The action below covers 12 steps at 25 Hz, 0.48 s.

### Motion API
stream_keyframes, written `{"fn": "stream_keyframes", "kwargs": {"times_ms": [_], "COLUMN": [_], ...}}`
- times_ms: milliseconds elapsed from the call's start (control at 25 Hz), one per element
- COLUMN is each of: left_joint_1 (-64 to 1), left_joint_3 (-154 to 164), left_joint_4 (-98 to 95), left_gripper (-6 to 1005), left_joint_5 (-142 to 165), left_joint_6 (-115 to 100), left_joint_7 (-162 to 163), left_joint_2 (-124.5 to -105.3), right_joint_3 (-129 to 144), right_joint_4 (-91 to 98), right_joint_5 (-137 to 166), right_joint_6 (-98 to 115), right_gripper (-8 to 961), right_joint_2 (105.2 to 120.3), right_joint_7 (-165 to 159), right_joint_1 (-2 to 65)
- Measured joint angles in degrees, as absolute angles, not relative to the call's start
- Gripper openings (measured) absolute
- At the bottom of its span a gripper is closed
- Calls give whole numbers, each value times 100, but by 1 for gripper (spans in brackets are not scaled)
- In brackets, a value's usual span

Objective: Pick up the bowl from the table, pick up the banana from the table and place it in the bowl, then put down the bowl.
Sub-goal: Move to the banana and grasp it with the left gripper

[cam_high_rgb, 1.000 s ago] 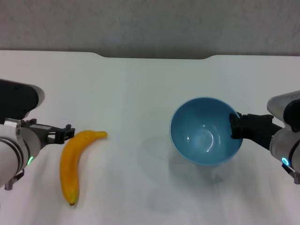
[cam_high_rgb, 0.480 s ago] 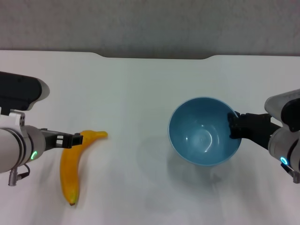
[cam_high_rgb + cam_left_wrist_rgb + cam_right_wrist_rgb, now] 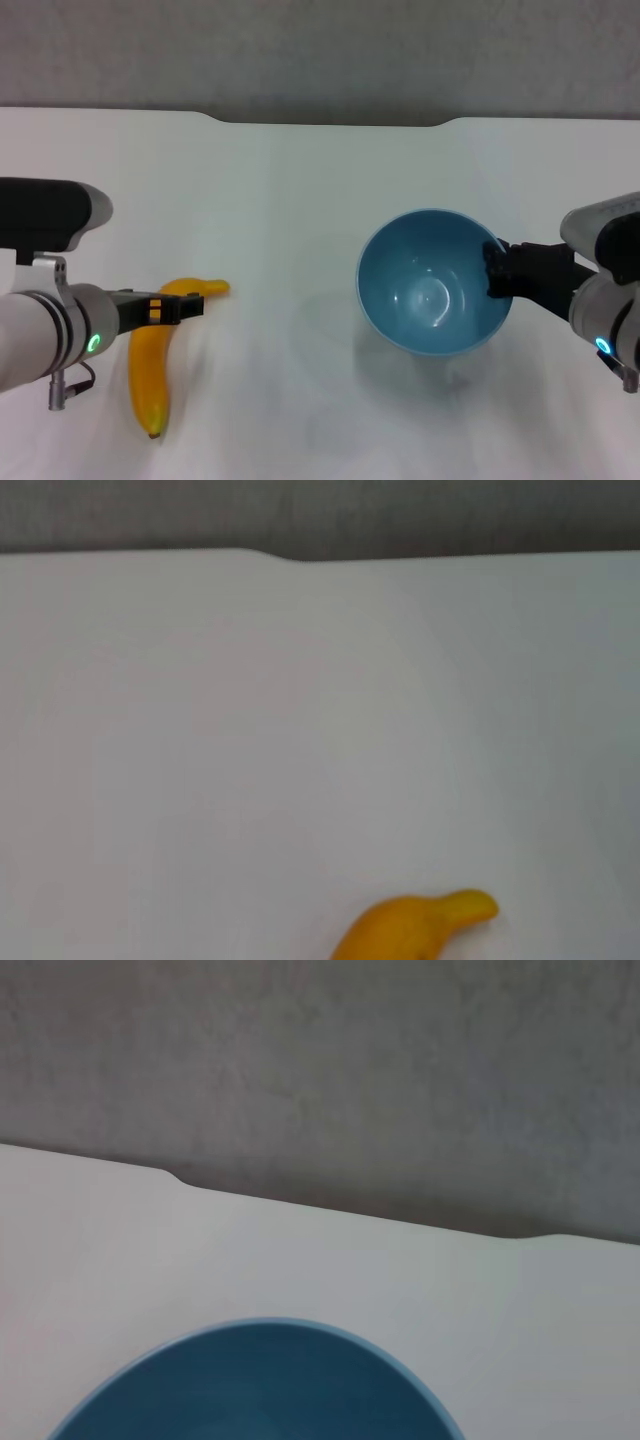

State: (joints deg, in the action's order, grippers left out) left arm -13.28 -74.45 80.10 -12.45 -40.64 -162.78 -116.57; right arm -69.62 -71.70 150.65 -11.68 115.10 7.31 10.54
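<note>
Since 1 second ago your left gripper (image 3: pixel 190 305) has slid in from the table's left edge and now sits over the stem end of the banana (image 3: pixel 152 362), while the bowl (image 3: pixel 432 282) has drifted slightly toward the left with the right gripper (image 3: pixel 494 272) on its rim.

That right gripper is clamped on the bowl's right-hand rim, 1 finger inside and 1 outside as far as the head view shows, and the shadow beneath suggests the bowl is off the table (image 3: pixel 320 180), toward the right edge. Its glossy glaze looks slick and the bowl is stiff and likely breakable, so a rim pinch probably needs steady pressure and no quick tilts.

The left gripper looks fully open with nothing in it yet; its tips straddle or overlap the banana's neck, though I cannot tell whether they touch. The banana lies near the front-left corner, curved, stem pointing toward the table's middle, dark tip toward the front edge. It should be light, smooth and soft-skinned. You would likely do better to grip across the thicker middle than the tapering neck, and squeeze gently to avoid bruising.
</note>
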Motion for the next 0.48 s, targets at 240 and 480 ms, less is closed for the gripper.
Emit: {"fn": "stream_keyframes", "kwargs": {"times_ms": [240, 480], "left_joint_1": [-1413, -1504], "left_joint_3": [-7443, -7435], "left_joint_4": [7769, 7365], "left_gripper": [907, 907], "left_joint_5": [-1364, -1424], "left_joint_6": [-3982, -3697], "left_joint_7": [-16274, -16274], "left_joint_2": [-11676, -11678], "right_joint_3": [-6924, -6887], "right_joint_4": [-7207, -7235], "right_joint_5": [15065, 15064], "right_joint_6": [-1128, -1123], "right_gripper": [45, 45], "right_joint_2": [11513, 11514], "right_joint_7": [731, 731], "right_joint_1": [1069, 1069]}}
